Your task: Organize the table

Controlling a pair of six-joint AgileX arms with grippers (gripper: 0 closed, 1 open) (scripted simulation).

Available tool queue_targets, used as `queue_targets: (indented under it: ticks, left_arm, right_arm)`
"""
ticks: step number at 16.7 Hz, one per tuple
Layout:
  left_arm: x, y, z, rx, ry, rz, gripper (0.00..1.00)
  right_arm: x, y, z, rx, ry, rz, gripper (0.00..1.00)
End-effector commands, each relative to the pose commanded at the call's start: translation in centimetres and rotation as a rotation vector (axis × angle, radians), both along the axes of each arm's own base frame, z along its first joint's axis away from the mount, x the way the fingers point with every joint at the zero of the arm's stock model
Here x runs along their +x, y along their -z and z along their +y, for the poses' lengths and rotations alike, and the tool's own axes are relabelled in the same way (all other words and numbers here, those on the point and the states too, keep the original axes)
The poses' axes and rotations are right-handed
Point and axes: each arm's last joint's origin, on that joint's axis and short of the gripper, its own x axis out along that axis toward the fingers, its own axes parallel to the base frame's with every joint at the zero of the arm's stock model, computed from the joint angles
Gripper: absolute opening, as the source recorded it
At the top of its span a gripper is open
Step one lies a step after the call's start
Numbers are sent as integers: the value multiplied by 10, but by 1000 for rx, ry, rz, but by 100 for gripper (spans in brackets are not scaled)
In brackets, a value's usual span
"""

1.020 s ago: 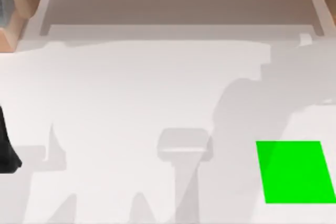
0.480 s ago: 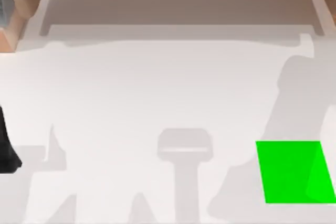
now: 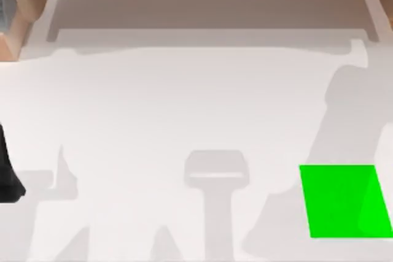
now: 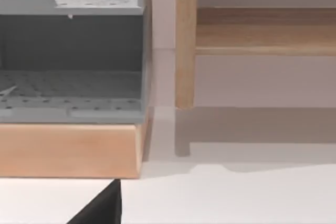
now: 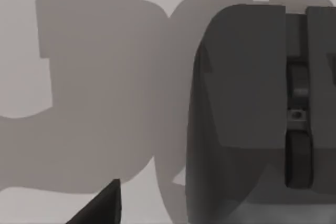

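Black casing of the left arm is seen at the top view's left edge; its fingers' state cannot be told. A grey perforated rack on a wooden base is seen beside a slim wooden shelf post. The table, smooth, white and flat, is spread across the middle. A dark grey computer mouse is seen in the right wrist view. A flat bright green rectangle is laid near the right edge.

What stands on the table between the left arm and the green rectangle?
Nothing visible does. In the top view, the stretch of table between the left arm at the left edge and the green rectangle carries shadows, no objects.
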Motion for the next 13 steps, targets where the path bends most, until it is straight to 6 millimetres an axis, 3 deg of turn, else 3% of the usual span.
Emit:
queue_targets:
  ticks: [13]
  left_arm:
    - [0, 0, 0, 0, 0, 0, 100]
  right_arm:
    - [0, 11, 0, -4, 1, -9, 100]
